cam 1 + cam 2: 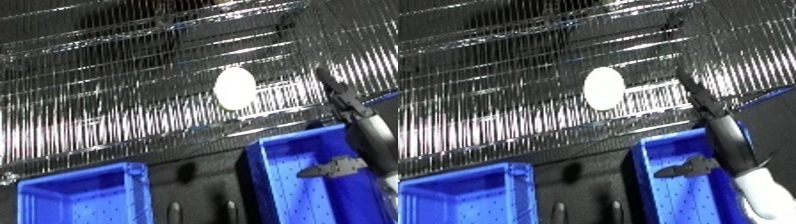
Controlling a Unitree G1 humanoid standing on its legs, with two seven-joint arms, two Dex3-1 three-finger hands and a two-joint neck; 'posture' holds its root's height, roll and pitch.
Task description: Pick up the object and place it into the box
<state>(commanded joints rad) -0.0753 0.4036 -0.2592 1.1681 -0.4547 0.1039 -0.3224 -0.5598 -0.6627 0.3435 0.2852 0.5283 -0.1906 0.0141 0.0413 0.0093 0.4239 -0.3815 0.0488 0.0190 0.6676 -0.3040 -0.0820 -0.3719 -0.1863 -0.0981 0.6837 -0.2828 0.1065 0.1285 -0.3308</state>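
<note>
Near the centre of both views, a touch toward one o'clock, a white oval object point(234, 88) lies on a shiny, ridged silver surface point(107, 105) that fills the upper half and more of each picture and throws back bright streaks of light. Toward six o'clock that silver surface ends at a dark tabletop point(200, 190), and two blue bins stand there, well apart from the object. One bin point(80, 197) sits at seven o'clock, its blue floor dotted with small holes; the other bin point(298, 185) sits at five o'clock, its near-left corner rim pointing up toward the object. Both bins look bare inside, apart from a grey digit of the robot's right hand showing over the right one. From the four o'clock edge the robot's right forearm comes in, white and silver low down in the right eye view, then dark and slender as it rises over the right bin toward two o'clock. The right hand point(696, 92) at its far end shows as a thin dark shape over the silver surface, to the right of the object and apart from it, with a grey digit held out over the right bin; I cannot tell whether its other fingers are spread or curled.
</note>
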